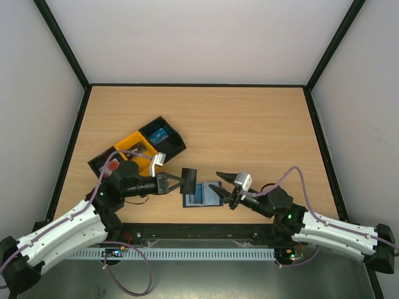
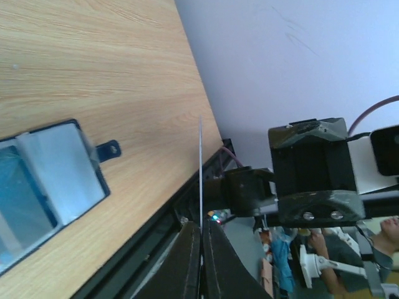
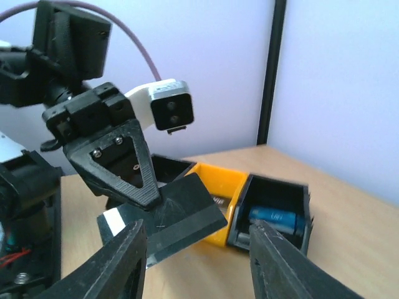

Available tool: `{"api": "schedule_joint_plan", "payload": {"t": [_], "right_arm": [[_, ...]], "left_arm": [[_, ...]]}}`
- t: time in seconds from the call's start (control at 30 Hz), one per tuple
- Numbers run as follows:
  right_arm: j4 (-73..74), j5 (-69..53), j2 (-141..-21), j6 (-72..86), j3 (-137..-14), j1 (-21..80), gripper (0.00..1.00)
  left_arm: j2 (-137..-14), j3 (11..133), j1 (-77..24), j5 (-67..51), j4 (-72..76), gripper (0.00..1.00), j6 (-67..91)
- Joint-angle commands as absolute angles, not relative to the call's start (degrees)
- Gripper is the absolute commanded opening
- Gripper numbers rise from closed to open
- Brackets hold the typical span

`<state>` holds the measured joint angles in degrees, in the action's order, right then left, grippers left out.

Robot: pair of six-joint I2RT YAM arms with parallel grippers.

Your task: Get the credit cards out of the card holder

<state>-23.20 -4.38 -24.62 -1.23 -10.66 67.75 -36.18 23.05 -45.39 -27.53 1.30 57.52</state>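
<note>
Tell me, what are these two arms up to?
They are emptying a card holder, which lies open on the table. The left tool is shut on a dark card and holds it in the air just beside the holder. The right tool is open at the holder's right end, gripping nothing. A blue card lies in a black tray further back.

Bright, even light fills every view. Shadows on the table are soft and small. The right wrist's own fingers at 6 o'clock look blurry.

Trays beside left pincer; table seemingly open.
</note>
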Motion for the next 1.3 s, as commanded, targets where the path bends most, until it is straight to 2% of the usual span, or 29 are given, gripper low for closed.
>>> {"api": "schedule_joint_plan", "payload": {"t": [0.0,0.2,0.43,0.57,0.83,1.03,1.27], "right_arm": [[-32.2,-6.7,-27.8,-22.0,-10.0,67.9,0.44],[-31.5,-7.3,-33.7,-33.1,-11.0,67.9,0.47],[-40.2,-3.8,-33.1,-43.0,-7.3,67.9,0.47],[-41.3,-6.2,-31.8,-47.7,-6.4,67.9,0.46],[-40.8,-4.4,-34.9,-51.3,-6.2,68.0,0.46],[-43.0,-2.8,-37.0,-51.7,-4.9,67.9,0.46],[-40.2,-2.1,-36.9,-51.7,-5.2,67.9,0.47]], "left_arm": [[-37.9,29.0,-45.0,-33.3,-2.3,0.03,58.1],[-39.4,30.3,-44.9,-37.1,1.3,0.03,63.5],[-41.8,30.5,-44.9,-38.9,2.5,0.03,65.9],[-44.0,30.5,-44.9,-39.7,3.5,0.03,67.1],[-46.3,27.9,-44.9,-42.3,10.8,0.03,71.5],[-46.6,29.9,-44.9,-39.6,5.1,0.03,68.3],[-47.6,30.7,-44.9,-40.2,6.3,0.03,68.7]]}}
